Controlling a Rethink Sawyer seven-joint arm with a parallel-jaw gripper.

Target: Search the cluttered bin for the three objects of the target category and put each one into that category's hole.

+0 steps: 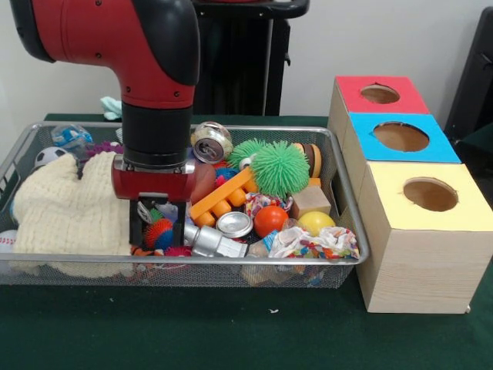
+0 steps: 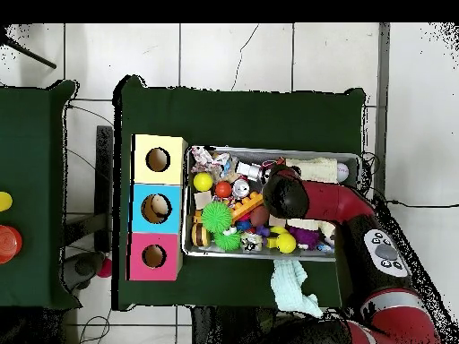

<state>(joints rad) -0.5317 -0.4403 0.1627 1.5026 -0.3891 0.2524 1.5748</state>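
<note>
— What can't you make out from your end?

— The arm [image 2: 309,202] covers the middle of the wire basket [image 1: 348,208] from overhead, so I can't see what lies under it. From the front, the gripper [image 1: 151,220] hides the toys behind it, but I can see its jaws stand open.

— And the plush toys?

— Too small among the clutter; I can't pick them out.

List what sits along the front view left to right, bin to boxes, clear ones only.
Cream knitted cloth → gripper down in the wire mesh bin → silver cap → orange ball → yellow ball → yellow-topped box. The gripper is open.
</note>
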